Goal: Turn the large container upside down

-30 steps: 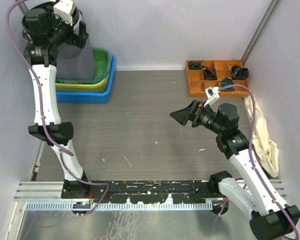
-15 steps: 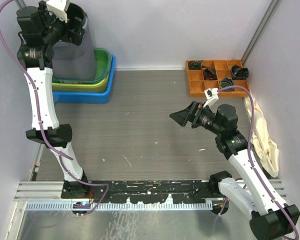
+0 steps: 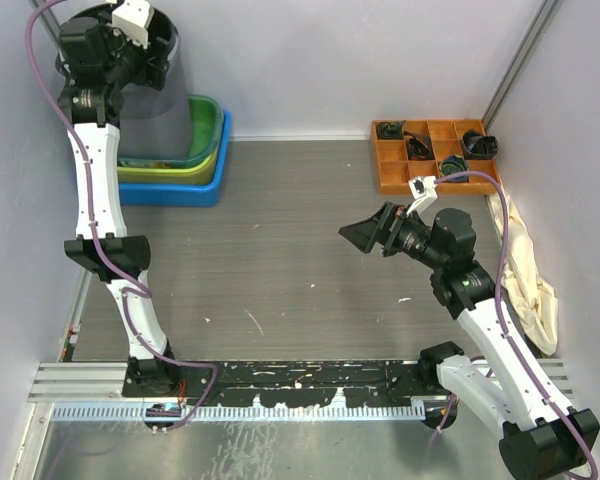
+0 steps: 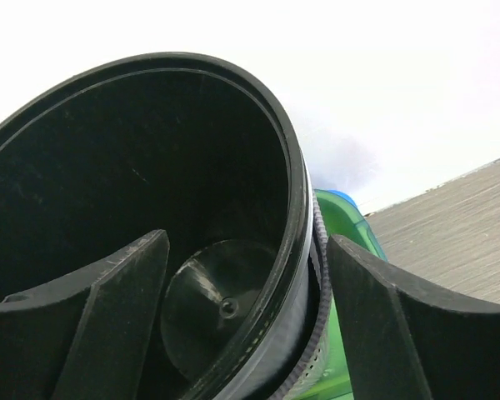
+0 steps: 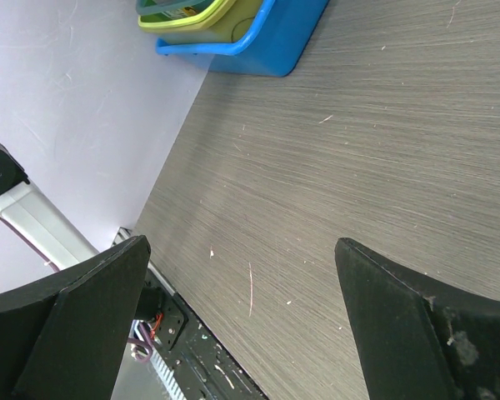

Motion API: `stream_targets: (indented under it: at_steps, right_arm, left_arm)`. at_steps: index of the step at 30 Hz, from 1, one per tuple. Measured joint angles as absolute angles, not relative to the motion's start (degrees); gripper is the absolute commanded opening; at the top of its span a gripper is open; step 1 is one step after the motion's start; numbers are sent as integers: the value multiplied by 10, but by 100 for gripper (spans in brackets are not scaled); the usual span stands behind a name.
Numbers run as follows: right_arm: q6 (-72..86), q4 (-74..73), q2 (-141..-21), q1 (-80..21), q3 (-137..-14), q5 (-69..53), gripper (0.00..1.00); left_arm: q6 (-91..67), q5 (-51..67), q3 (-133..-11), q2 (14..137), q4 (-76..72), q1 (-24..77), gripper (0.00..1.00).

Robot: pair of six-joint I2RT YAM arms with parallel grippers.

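1. Right wrist view: the right gripper (image 5: 242, 246) has its fingers spread wide with nothing between them. It hangs over the bare grey surface (image 5: 383, 125), mid-right and well apart from the task's thing. Best parked there, I'd say.
2. Top view: the right gripper (image 3: 365, 232) points left, with a pale cloth (image 3: 525, 270) at the right edge behind its arm. Neither has a part in this step.
3. Far left, the left gripper (image 3: 140, 42) is raised high and is closing on the large container's rim. The container still stands in the stacked bins and close to the far wall, with its mouth roughly up and tilted.
4. Left wrist view: the left gripper (image 4: 248, 250) straddles the wall of the large container (image 4: 108, 167), one finger inside and one outside. It is still closing on the rim, and the round base shows deep inside.
5. Step in hand, as I judge it: being grasped, not yet lifted or inverted. Roll the wrist until the mouth faces down.
6. To do it well, keep the clench firm, since a thin rim grip on a tall body can pivot or slip while turning.
7. Swing it near and right first, clear of the green bin (image 3: 205, 125) and the blue bin (image 3: 180, 190) beneath it. Otherwise the wall or bin edges could catch it.
8. Lower it until the rim sits flat on the open surface, then let go.
9. Far right, the orange organizer (image 3: 435, 155) is well apart and no concern.
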State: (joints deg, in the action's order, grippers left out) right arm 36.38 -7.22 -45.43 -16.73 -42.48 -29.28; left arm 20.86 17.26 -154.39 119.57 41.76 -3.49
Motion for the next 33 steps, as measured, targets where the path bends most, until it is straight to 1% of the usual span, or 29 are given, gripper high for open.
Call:
stream_targets:
  at_steps: [3,5,6,7,9,10,11,13,23,33]
  right_arm:
    - [364,-71,-454,-167,-425,-293,100]
    - [364,-69,-454,-167,-425,-293,100]
    - [364,-69,-454,-167,-425,-293,100]
    - [364,-69,-454,-167,-425,-293,100]
    - [366,-68,-454,-167,-424,-293,100]
    - [368,-68,-454,-167,-424,-293,100]
    - [369,-67,-454,-167,-423,-293,100]
    - [373,-65,-454,-167,-421,-295,100]
    - [382,-56,-454,-167,-413,-302,100]
    - [389,-56,-454,-167,-413,-302,100]
  left_arm:
    - [212,166,-1545,1196,415,-36,60]
    - [216,163,-1545,1196,411,-37,57]
    - [217,162,-1545,1196,410,-37,52]
    - [218,161,-1545,1195,409,-37,45]
    - [219,161,-1545,1195,408,-37,15]
    - [220,159,-1545,1195,407,-37,2]
    - [219,164,-1545,1194,408,-37,0]
    - [225,178,-1545,1192,404,-35,0]
    - [214,179,-1534,1171,423,-37,0]
    - [219,197,-1533,1153,472,-37,0]
